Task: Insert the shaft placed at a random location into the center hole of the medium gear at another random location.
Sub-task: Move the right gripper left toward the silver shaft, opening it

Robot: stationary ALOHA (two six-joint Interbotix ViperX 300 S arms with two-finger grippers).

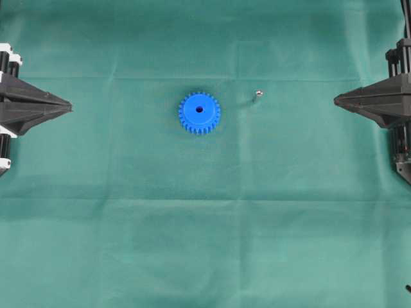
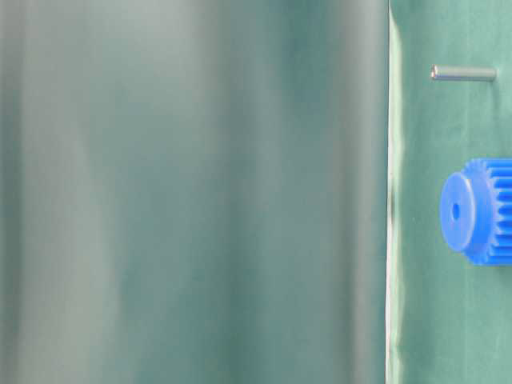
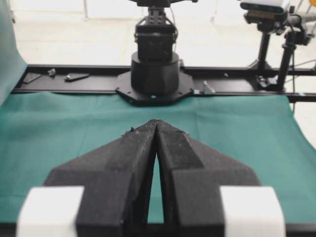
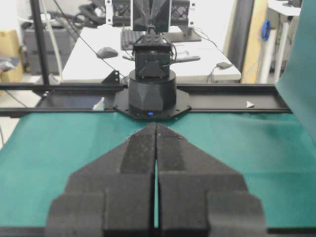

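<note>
The medium gear [image 1: 199,112] lies flat on the green cloth [image 1: 205,244] that covers the desk, a little left of the middle in the overhead view, its raised hub up and the center hole [image 1: 199,109] showing dark and uncovered. The shaft [image 1: 256,95] stands on end to the gear's right and slightly farther back — near it but clearly apart, nothing touching it. In the table-level view, which is turned on its side, the shaft [image 2: 463,73] and the gear [image 2: 478,211] rise from the same cloth, again with a clear gap between them.

The left pincer [image 1: 69,107] waits at the left edge, its fingers pressed together to a point, gripping nothing. The right pincer [image 1: 336,100] sits at the right edge — likewise pressed together and empty. Both are well apart from the gear and shaft.
</note>
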